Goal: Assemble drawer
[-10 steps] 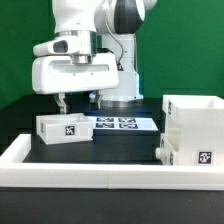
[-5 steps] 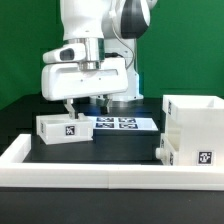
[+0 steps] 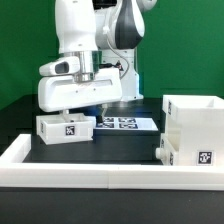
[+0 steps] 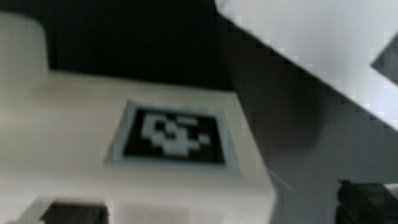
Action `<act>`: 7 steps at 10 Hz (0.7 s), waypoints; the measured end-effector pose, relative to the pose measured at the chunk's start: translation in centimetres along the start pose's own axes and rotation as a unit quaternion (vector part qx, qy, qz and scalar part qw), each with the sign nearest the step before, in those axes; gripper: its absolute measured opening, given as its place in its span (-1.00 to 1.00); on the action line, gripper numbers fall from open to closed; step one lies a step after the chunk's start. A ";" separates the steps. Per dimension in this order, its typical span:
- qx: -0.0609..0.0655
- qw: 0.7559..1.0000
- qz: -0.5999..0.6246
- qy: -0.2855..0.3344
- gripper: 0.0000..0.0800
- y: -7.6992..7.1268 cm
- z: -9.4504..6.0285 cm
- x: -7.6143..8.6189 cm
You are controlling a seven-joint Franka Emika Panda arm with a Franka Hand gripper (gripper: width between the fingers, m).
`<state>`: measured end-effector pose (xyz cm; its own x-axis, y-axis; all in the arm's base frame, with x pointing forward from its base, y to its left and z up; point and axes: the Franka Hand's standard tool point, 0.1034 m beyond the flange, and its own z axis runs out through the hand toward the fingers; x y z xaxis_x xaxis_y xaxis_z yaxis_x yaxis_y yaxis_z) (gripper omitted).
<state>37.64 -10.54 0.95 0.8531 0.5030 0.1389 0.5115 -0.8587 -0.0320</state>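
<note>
A small white tray box [image 3: 65, 128] with a square tag lies on the black table at the exterior view's left. My gripper [image 3: 67, 112] hangs just above it. In the wrist view the box's tagged side [image 4: 173, 133] fills the lower left of the picture, blurred. The dark fingertips [image 4: 370, 200] show at the lower corners, wide apart, so my gripper [image 4: 221, 208] is open and holds nothing. The tall white casing [image 3: 194, 112] stands at the exterior view's right. A second tagged tray box [image 3: 188, 152] sits at its left side.
The marker board [image 3: 120, 123] lies flat behind the left tray box, by the arm's base. A long low white border wall [image 3: 95, 172] runs along the front and up the left side.
The hand has come down toward the left tray box and now sits close above it. The boxes and the casing have not moved.
</note>
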 end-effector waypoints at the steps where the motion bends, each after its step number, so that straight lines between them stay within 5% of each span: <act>1: -0.001 1.000 0.002 0.002 0.62 0.1 0.3 -0.2; 3: -0.002 1.000 0.002 0.004 0.60 0.2 0.5 -0.5; 5: -0.002 1.000 0.002 0.004 -0.20 0.2 0.5 -0.5; 6: -0.002 1.000 0.001 0.004 -0.20 0.2 0.5 -0.4; 7: -0.002 1.000 -0.001 0.004 -0.73 0.1 0.6 -0.2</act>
<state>37.55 -10.69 0.36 0.8516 0.5032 0.1468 0.5122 -0.8584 -0.0289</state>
